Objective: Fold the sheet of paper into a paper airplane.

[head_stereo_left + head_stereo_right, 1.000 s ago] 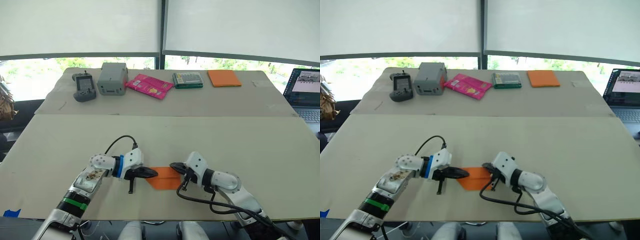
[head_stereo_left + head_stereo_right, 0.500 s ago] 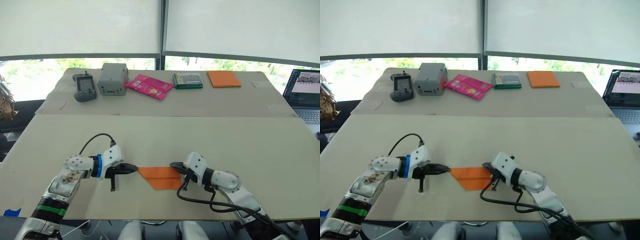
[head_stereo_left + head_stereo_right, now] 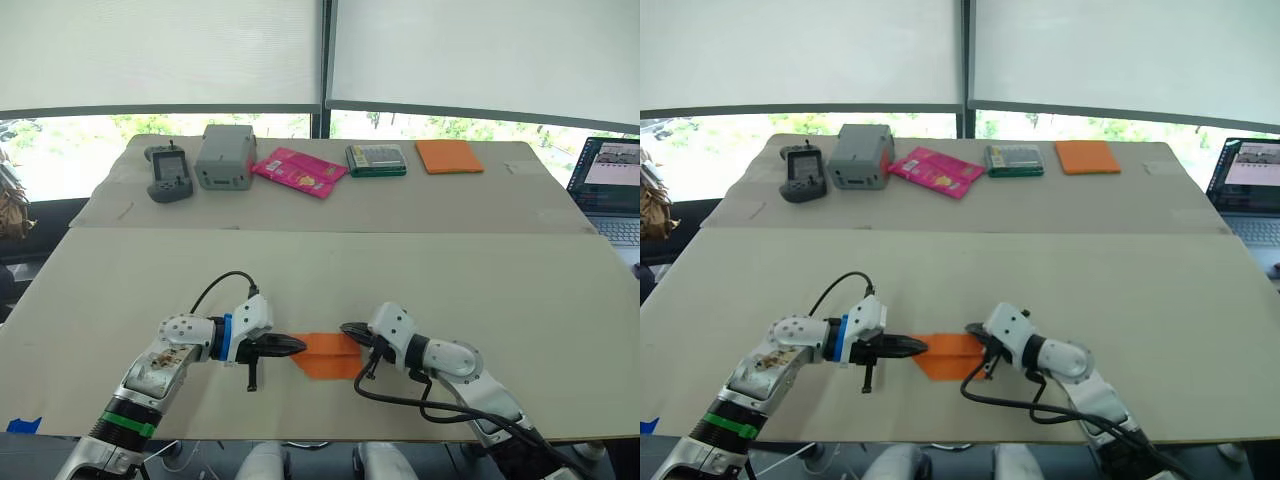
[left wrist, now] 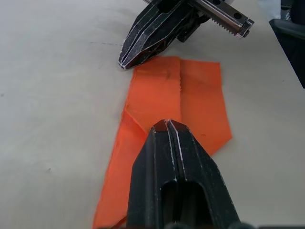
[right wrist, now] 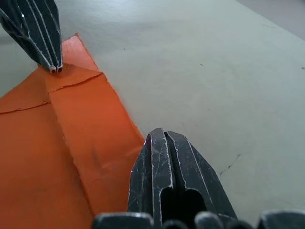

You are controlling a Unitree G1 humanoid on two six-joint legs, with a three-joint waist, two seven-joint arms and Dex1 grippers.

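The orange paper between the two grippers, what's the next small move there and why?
Probably slide the left gripper along the fold toward the right gripper to sharpen the crease. Both grippers are shut with tips over the sheet of paper, one at each end. The paper lies partly folded on the table, with raised flap edges along its centre seam in the wrist views.

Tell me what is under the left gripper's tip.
The left gripper, fingers together, rests over the folded sheet of paper on the table. The paper directly beneath its fingers is covered.
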